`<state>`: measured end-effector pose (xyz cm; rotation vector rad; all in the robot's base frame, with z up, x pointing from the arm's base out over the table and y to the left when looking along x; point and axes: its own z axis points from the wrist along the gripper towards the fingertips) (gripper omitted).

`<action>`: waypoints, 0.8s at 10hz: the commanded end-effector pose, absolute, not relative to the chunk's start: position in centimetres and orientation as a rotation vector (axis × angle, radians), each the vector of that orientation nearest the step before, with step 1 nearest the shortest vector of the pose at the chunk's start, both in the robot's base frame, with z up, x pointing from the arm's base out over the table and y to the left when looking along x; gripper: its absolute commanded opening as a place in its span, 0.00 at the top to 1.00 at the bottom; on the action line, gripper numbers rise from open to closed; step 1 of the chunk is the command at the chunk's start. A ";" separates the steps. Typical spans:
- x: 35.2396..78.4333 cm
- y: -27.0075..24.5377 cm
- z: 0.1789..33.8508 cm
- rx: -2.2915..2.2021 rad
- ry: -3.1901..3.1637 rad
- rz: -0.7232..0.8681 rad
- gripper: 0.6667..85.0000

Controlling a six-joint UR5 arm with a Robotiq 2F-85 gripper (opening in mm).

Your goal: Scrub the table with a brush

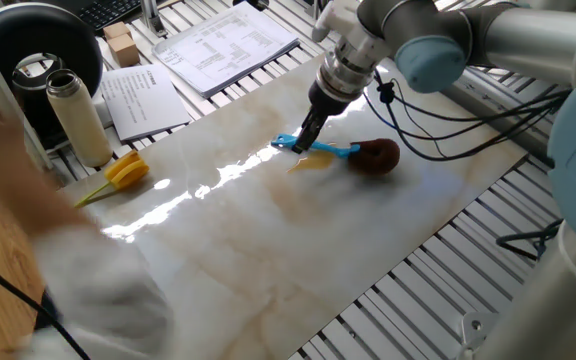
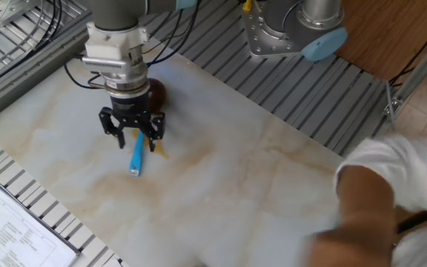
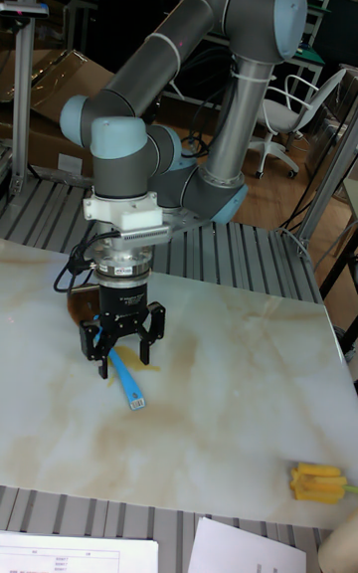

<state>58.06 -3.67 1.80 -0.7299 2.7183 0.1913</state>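
Blue plastic-handled brush (image 2: 137, 153) w/ round brown fuzzy head lies flat on glossy white-beige marble-patterned table (image 2: 258, 193), directly under two-finger gripper (image 2: 132, 133). Jaws spread apart, one finger each side of handle, nothing held; a gap shows betw. fingers and handle in the other fixed view and the tall fixed view. Brush head sits behind gripper, toward arm base side; handle tip pokes out in front. Small amber stain (image 1: 311, 161) lies just beside handle, near fingertips.

Assessment: step in hand appears to be a release of handle, leaving brush on table.

Recommendations if brush is picked up again later:
- Centre fingers over handle mid-length, squarely across it, so it doesn't twist on closing.
- Lower until tips are just off slab; handle is thin and lies flat, so a high close would miss.
- Once held, keep head pressed on stain, short strokes, light load; glossy slab looks slippery.

Other items: yellow tulip (image 1: 125, 171) w/ green stem and beige bottle (image 1: 77, 116), both well apart from gripper.
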 end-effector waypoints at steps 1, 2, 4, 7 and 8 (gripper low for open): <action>58.0 -5.0 3.4 -0.766 2.746 0.135 0.18; 57.3 -6.0 4.9 -0.792 2.766 0.132 0.19; 57.0 -8.0 5.2 -0.760 2.791 0.012 0.55; 55.9 -10.2 4.8 -0.516 2.907 -0.065 0.99; 56.1 -11.1 4.9 -0.508 2.904 -0.121 0.99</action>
